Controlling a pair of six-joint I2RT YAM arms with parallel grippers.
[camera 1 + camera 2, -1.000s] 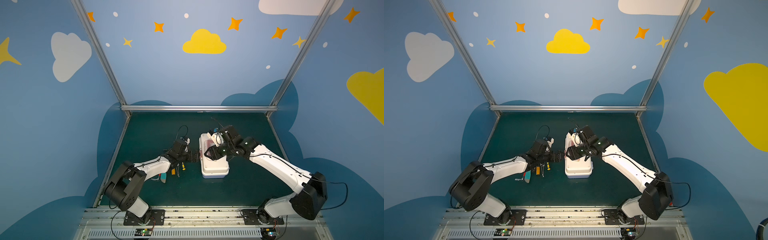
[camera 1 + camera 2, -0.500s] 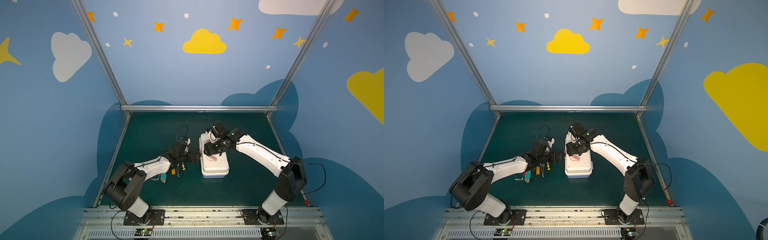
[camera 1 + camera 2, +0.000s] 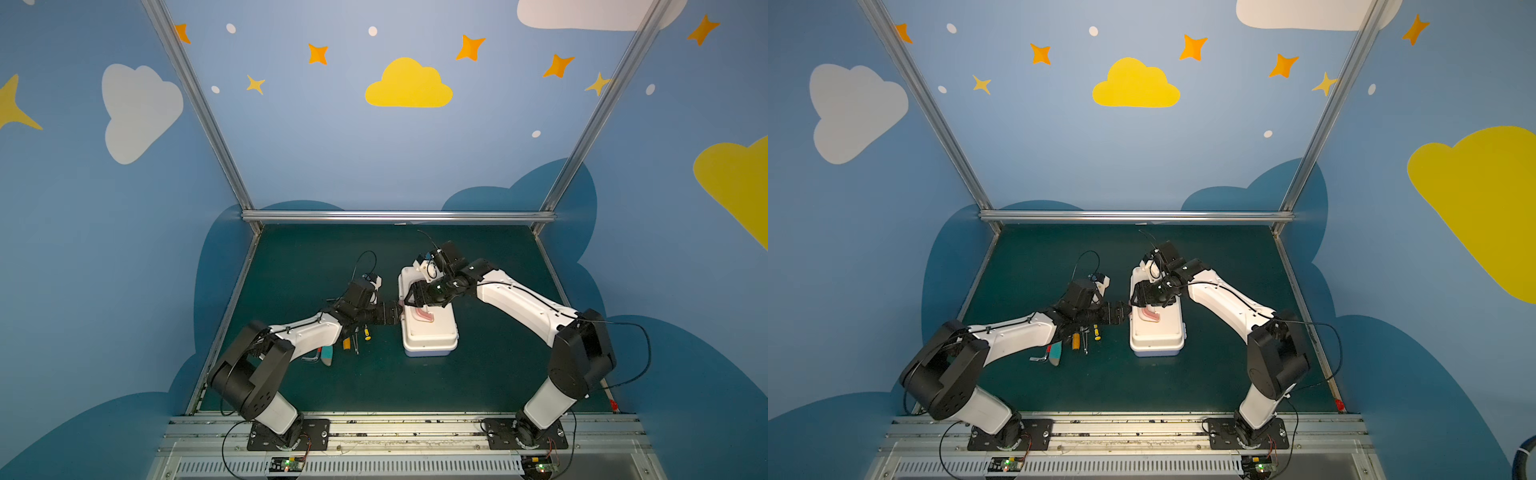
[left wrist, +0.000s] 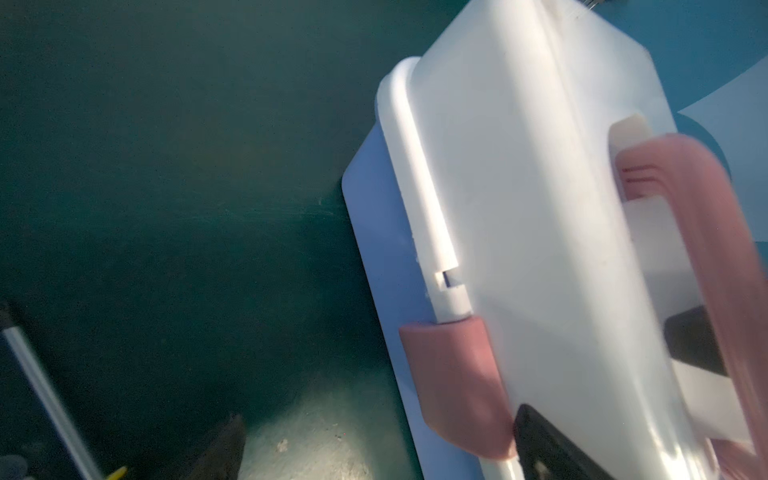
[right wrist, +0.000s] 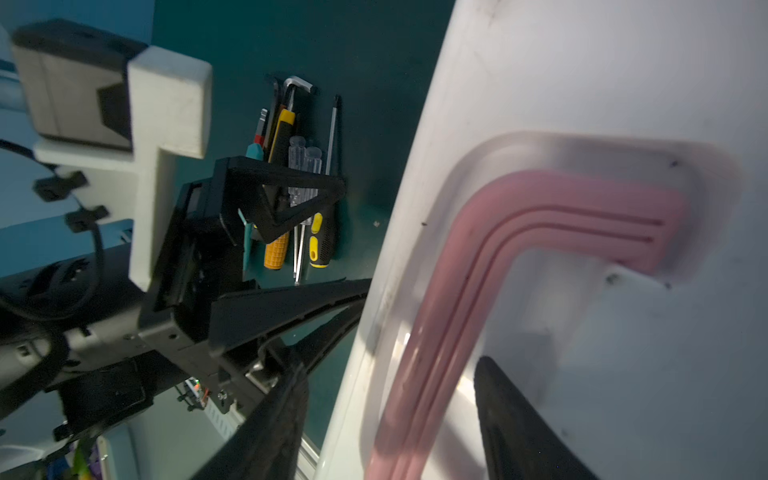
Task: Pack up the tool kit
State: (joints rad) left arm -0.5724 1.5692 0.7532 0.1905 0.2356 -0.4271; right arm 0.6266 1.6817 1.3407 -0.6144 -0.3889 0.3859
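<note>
The tool kit [image 3: 430, 332] [image 3: 1156, 334] lies shut on the green mat, white lid up, lavender base [image 4: 374, 249] below. Its pink handle [image 3: 422, 314] [image 5: 478, 257] is raised out of the lid's recess. My right gripper [image 3: 417, 293] [image 3: 1142, 297] [image 5: 395, 415] hovers open over the lid, one finger off the lid's left edge, the other inside the handle's curve. My left gripper [image 3: 395, 318] [image 3: 1125, 313] [image 4: 382, 453] stands open at the box's left side, by the pink latch [image 4: 453, 382]. Screwdrivers and other small tools [image 3: 353, 340] [image 5: 299, 199] lie left of the box.
The loose tools [image 3: 1077, 340] sit under my left forearm, with a teal-handled one nearest the front. A metal frame rail [image 3: 399, 216] bounds the mat at the back, and blue walls close both sides.
My right arm has drawn its elbow in and the gripper has shifted slightly back over the lid, so the pink handle now shows. The left arm has not moved.
</note>
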